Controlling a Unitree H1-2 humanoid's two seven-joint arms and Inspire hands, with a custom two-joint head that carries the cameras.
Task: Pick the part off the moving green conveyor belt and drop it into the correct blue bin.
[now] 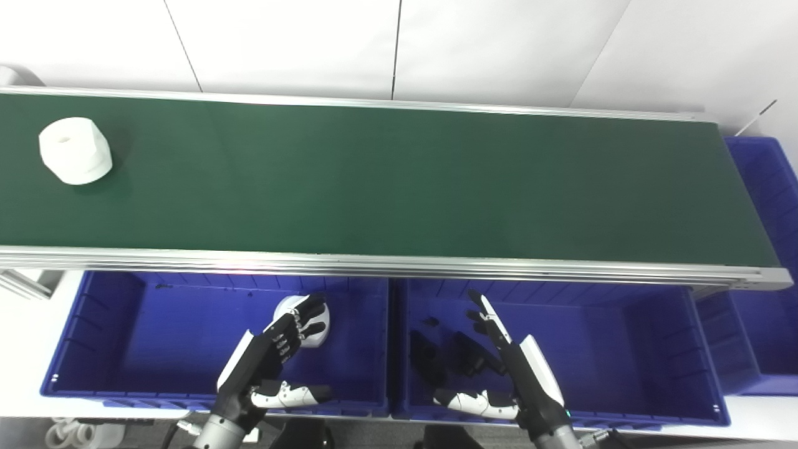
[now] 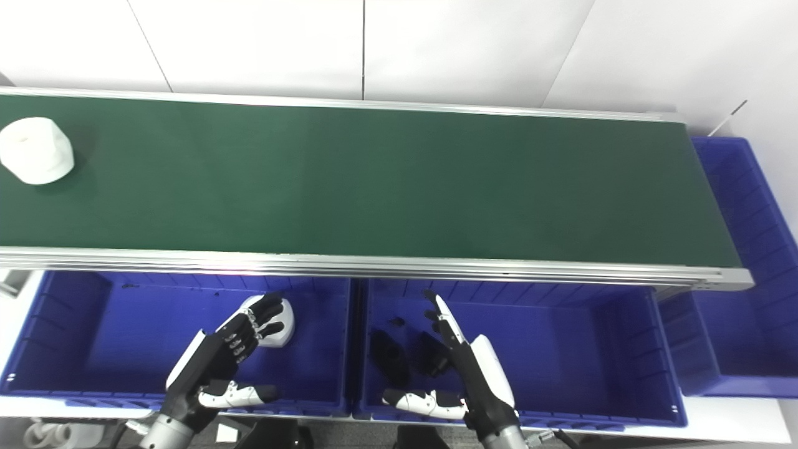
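A white chunky part (image 1: 75, 151) rides on the green conveyor belt (image 1: 399, 181) at its far left end. My left hand (image 1: 271, 358) hovers open over the left blue bin (image 1: 93, 337), fingers spread, holding nothing. Just past its fingertips a white part (image 1: 312, 318) lies inside that bin. Over the right blue bin (image 1: 654, 349) my right hand (image 1: 505, 368) is open too, fingers straight and thumb out. Several black parts (image 1: 430, 358) lie on that bin's floor beside the hand. Both hands are below the belt's near rail, far from the part on the belt.
A third blue bin (image 1: 767, 262) stands past the belt's right end. The belt's aluminium rail (image 1: 399, 265) runs between the bins and the belt. A white wall rises behind the conveyor. White pipe-like parts (image 1: 68, 430) lie at the bottom left.
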